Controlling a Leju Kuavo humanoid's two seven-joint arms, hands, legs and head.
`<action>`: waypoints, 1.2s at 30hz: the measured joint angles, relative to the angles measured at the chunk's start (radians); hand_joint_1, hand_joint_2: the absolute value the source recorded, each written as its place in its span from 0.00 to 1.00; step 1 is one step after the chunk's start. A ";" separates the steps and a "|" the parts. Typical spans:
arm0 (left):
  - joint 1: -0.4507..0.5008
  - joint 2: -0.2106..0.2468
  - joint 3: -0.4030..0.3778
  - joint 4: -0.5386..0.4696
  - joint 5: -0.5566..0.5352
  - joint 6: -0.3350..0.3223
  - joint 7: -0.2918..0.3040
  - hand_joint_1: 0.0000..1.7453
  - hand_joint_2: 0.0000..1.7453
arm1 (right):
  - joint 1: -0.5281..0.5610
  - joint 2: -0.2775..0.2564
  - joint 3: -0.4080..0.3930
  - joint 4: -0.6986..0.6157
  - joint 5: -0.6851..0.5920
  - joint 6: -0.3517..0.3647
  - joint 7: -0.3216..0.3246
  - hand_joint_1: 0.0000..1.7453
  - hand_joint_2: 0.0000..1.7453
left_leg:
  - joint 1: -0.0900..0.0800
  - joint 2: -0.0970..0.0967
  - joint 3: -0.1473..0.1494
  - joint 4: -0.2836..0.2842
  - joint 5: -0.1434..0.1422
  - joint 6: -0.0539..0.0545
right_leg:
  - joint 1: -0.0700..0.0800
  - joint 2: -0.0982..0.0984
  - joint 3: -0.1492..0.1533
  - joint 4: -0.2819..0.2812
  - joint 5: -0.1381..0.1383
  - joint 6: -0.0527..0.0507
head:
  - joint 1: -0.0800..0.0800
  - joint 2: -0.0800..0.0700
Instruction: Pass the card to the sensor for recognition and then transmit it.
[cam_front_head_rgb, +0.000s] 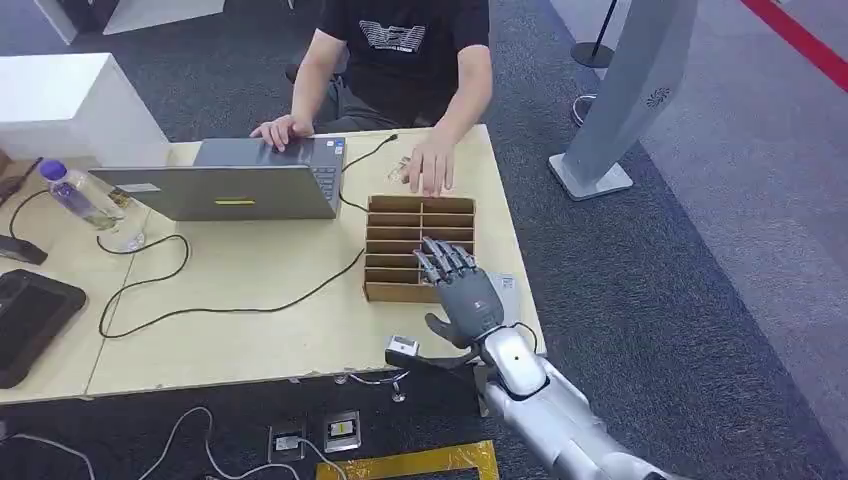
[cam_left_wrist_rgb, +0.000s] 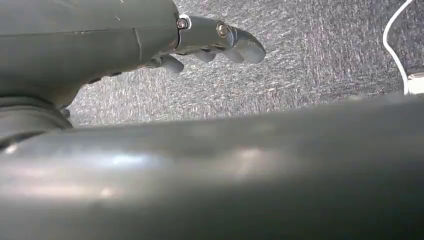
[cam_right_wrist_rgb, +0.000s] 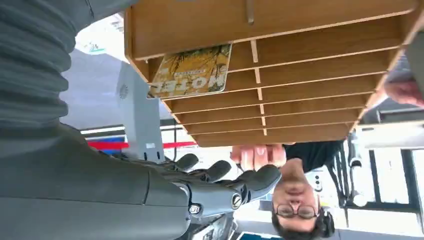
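A wooden slotted card rack (cam_front_head_rgb: 420, 240) stands on the light table (cam_front_head_rgb: 250, 300) near its right edge. In the right wrist view a yellow hotel card (cam_right_wrist_rgb: 192, 72) leans in one slot of the rack (cam_right_wrist_rgb: 300, 65). My right hand (cam_front_head_rgb: 460, 292) hovers over the rack's near right corner with fingers (cam_right_wrist_rgb: 220, 172) spread and nothing in them. A small black-and-white camera (cam_front_head_rgb: 403, 348) sits on a bracket fixed to my arm, just left of my right wrist. My left hand (cam_left_wrist_rgb: 215, 42) hangs over grey carpet, fingers loose and holding nothing.
A person sits across the table, one hand (cam_front_head_rgb: 432, 165) resting just beyond the rack, the other on a grey laptop (cam_front_head_rgb: 240, 185). A water bottle (cam_front_head_rgb: 85, 200), black cables (cam_front_head_rgb: 200, 305) and a black device (cam_front_head_rgb: 25, 315) lie to the left. A white stand (cam_front_head_rgb: 620, 100) rises from the floor at right.
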 joint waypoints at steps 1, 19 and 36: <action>0.000 -0.001 0.000 0.000 0.000 0.001 0.000 0.00 0.00 | -0.008 0.003 0.000 0.000 0.007 0.018 0.013 0.00 1.00 | 0.000 0.000 0.000 0.000 0.000 0.000 | 0.000 0.000 0.000 0.000 0.000 0.000 | 0.000 0.000; -0.001 -0.002 0.000 -0.001 -0.027 -0.016 0.005 0.00 0.00 | -0.075 0.039 0.001 0.024 0.031 0.111 0.089 0.00 1.00 | 0.000 0.000 0.000 0.000 0.000 0.000 | 0.000 0.000 0.000 0.000 0.000 0.000 | 0.000 0.000; 0.000 0.023 -0.004 0.000 -0.045 -0.042 -0.005 0.00 0.00 | -0.076 0.020 0.000 0.037 0.024 0.134 0.100 0.00 1.00 | 0.000 0.000 0.000 0.000 0.000 0.000 | 0.000 0.001 -0.001 0.000 0.000 0.000 | 0.000 0.000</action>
